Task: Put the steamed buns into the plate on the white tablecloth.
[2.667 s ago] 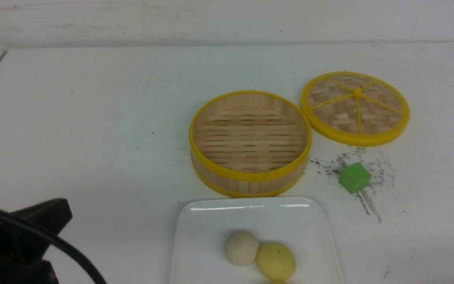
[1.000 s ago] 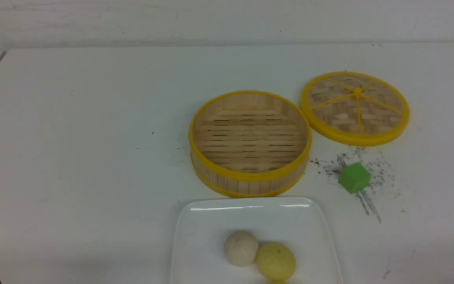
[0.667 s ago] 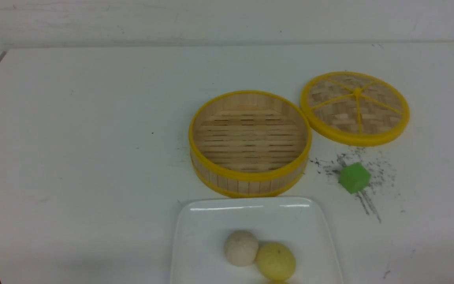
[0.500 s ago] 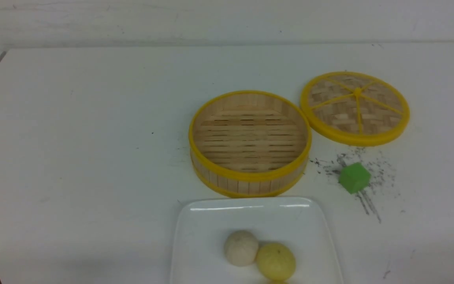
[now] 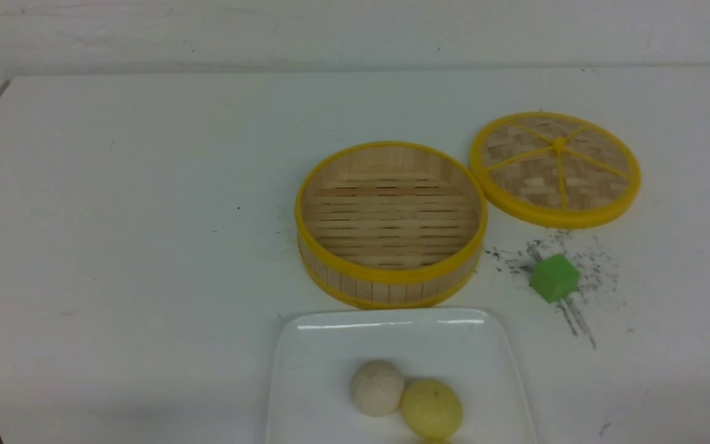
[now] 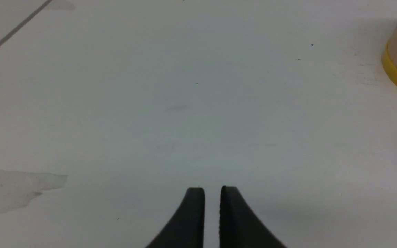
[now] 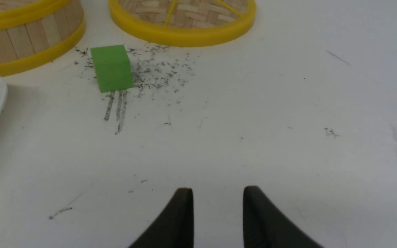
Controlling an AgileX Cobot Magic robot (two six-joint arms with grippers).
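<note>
Resting side by side and touching, the off-white round steamed bun (image 5: 377, 387) and the pale yellow round steamed bun (image 5: 431, 408) lie inside the glossy white rectangular plate (image 5: 306, 370), which sits on the white tablecloth (image 5: 145, 216) covering the desk, nearest the robot. Just beyond the plate stands the round bamboo steamer basket with yellow rims (image 5: 391, 223), its slatted floor bare; the round woven bamboo lid with a yellow rim (image 5: 556, 168) lies flat beside it to the right, set off, presumably, so that the basket could be reached from above. A small green cube (image 5: 554, 278) sits apart among dark scribble marks, between lid and plate, and appears to play no part in the task. Neither arm reaches into the front view. In the left wrist view the left gripper (image 6: 212, 193) hovers over bare cloth, its black fingers (image 6: 194, 210) narrowly parted and holding nothing, with only the basket's edge showing far off. In the right wrist view the right gripper (image 7: 217, 194) hangs over the speckled cloth, its fingers (image 7: 181, 213) moderately parted and likewise empty, well clear of cube and plate. With both buns on the plate and both grippers drawn aside, the task appears complete.
</note>
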